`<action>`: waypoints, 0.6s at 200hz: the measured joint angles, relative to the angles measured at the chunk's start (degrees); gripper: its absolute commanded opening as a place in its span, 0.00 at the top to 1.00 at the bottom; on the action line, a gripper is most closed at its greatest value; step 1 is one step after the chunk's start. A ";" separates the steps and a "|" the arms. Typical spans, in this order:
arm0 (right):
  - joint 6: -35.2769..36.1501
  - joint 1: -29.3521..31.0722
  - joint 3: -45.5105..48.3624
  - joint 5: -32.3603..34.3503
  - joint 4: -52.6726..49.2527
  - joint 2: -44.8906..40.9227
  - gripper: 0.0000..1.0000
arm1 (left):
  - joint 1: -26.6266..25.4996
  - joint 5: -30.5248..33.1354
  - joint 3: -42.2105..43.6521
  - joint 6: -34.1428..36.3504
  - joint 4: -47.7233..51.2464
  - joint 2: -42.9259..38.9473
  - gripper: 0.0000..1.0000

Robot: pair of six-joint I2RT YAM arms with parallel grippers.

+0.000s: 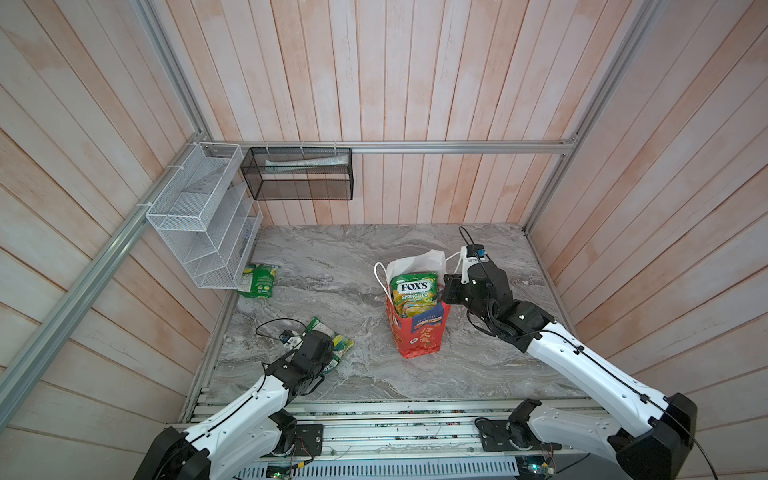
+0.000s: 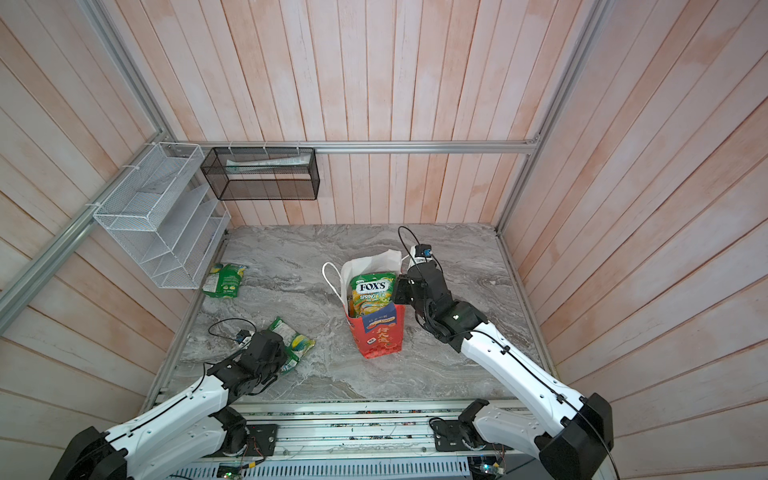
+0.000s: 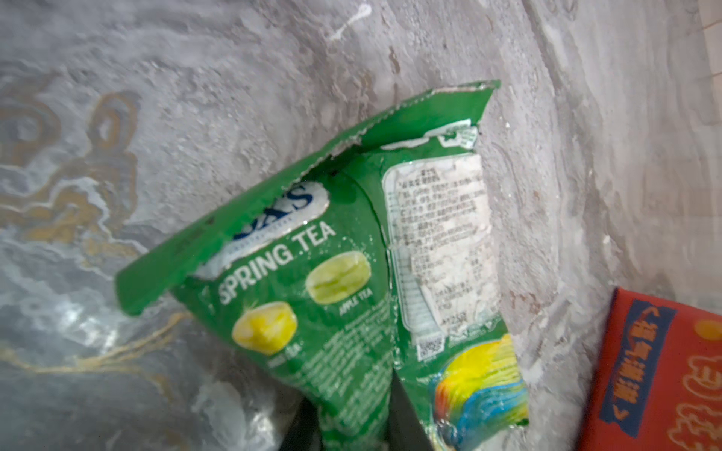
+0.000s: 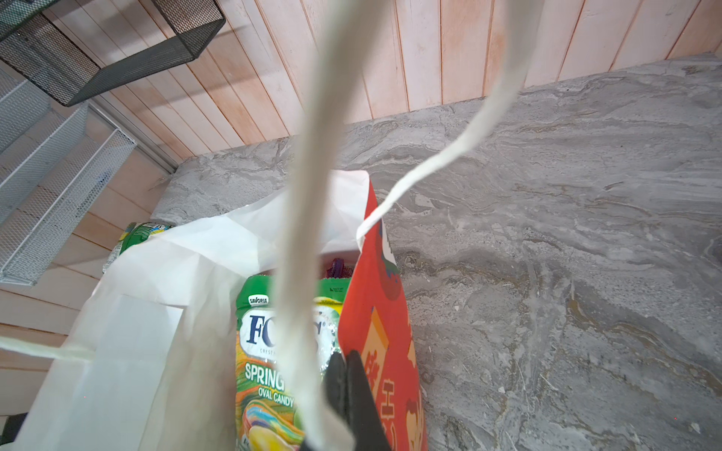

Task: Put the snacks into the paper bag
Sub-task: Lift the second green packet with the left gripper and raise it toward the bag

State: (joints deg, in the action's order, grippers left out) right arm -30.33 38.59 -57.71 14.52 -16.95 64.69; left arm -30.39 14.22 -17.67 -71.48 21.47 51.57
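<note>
The step in hand looks like picking up the green packet (image 3: pixel 312 312) nearest the left arm. It lies on the desk (image 1: pixel 332 266) to the left of the paper bag (image 1: pixel 419 336), well apart from it. The left gripper (image 3: pixel 351 433) has a finger on either side of the packet's lower end and is still closing on it. That will be a pinch on thin, slippery film, so the lift should be slow and straight up. The packet is crumpled and folded along its top seam, so it will likely hang limp and swing. It should go high enough to clear the bag's rim, then be released over the open gap rather than onto what already sticks out.

The right gripper (image 4: pixel 347 394) is closed on the bag at its rim, beside a white cord handle (image 4: pixel 301 234); I judge it is steadying the bag and holding the mouth open, so it should not drag sideways — a tall, light bag tips easily.

The bag stands upright near the middle of the desk; it is red outside with a white lining, and the front has a blue panel and gold characters. A FOX'S packet (image 1: pixel 415 291) stands inside with its top half above the rim — room looks tight. One more green packet, the far packet (image 1: pixel 259 282), lies by the white wire rack (image 1: pixel 199 232).
</note>
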 measured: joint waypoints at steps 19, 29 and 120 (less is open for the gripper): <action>0.00 0.00 0.00 0.00 -0.02 -0.02 1.00 | 0.00 -1.95 0.11 1.36 0.59 -3.08 0.84; 0.00 0.00 0.00 0.00 -0.02 -0.04 1.00 | 0.00 -2.60 0.11 2.29 1.16 -5.31 0.85; 0.17 0.00 0.00 0.39 -0.07 -0.04 1.00 | 0.00 -6.27 -8.59 13.49 5.46 -19.43 0.87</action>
State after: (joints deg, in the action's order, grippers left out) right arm -30.15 38.59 -57.71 14.92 -17.02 64.64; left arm -30.39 7.94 -26.26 -58.00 26.94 32.14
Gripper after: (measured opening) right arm 0.041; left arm 0.199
